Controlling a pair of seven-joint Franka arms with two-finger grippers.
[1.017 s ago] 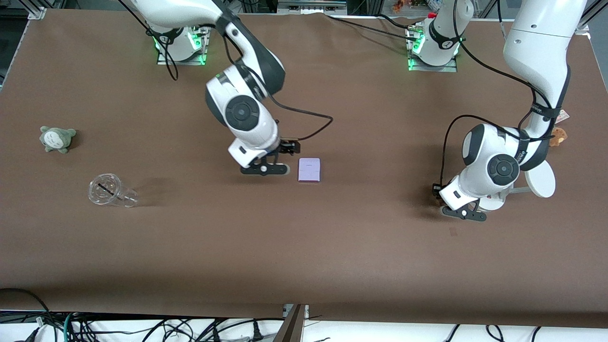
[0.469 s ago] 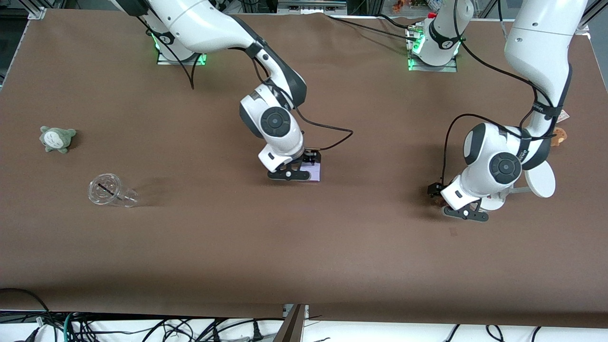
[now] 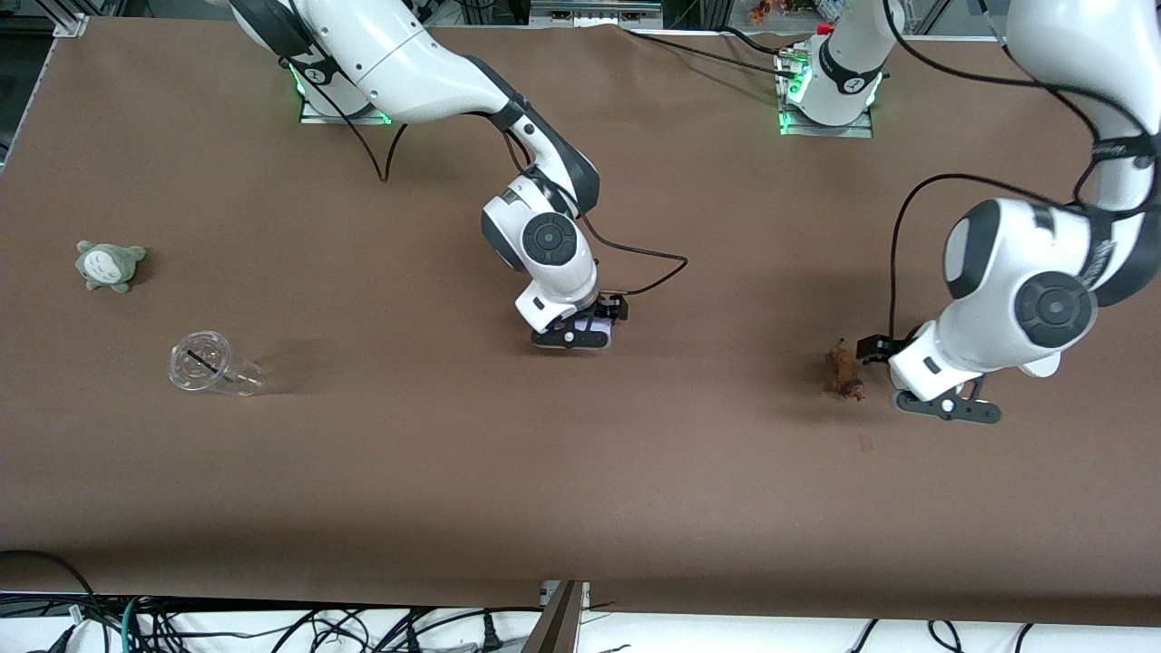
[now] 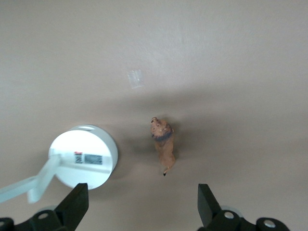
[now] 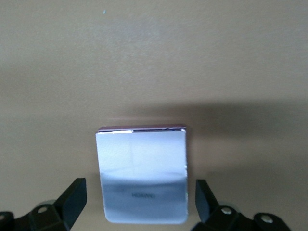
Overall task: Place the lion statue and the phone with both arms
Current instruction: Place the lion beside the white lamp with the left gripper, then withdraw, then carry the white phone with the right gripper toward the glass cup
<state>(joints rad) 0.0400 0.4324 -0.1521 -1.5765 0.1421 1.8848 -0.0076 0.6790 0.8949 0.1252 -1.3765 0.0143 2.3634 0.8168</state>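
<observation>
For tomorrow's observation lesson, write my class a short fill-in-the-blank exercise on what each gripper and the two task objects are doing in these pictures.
1. The right gripper is open, its fingers on either side of the ____.
2. The lion statue rests on the ____, with no gripper holding it.
3. The left gripper is ____, with nothing between its fingers.
4. In the left wrist view, the round white stand lies beside the ____.

Missing words: phone; table; open; lion statue
</observation>
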